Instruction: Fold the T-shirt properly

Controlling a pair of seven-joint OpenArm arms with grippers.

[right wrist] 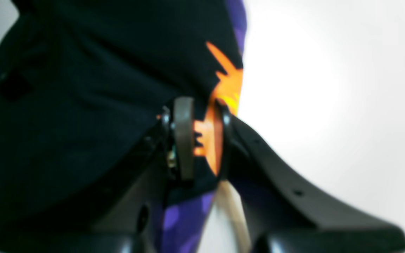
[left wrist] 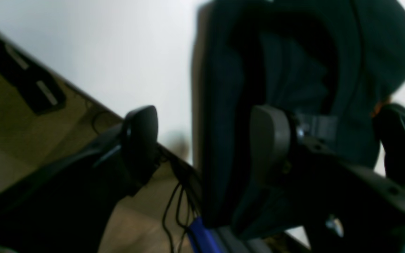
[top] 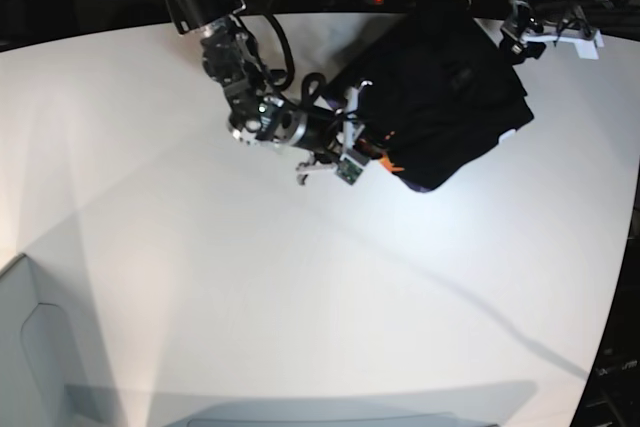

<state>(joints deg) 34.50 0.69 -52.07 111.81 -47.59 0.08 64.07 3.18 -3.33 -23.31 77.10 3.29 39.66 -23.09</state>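
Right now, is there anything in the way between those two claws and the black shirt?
Nothing visible. The right gripper is nearly shut above the T-shirt at its orange-and-purple patch. The left gripper stands open at the shirt's far edge, cloth next to one finger. The white table around it shows no other objects.

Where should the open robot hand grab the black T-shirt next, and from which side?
Probably the far edge of the T-shirt, coming in from the table's back side. The right gripper hovers over the orange-patch edge, and the left gripper stands open beside the bunched cloth, which offers a thick fold there.
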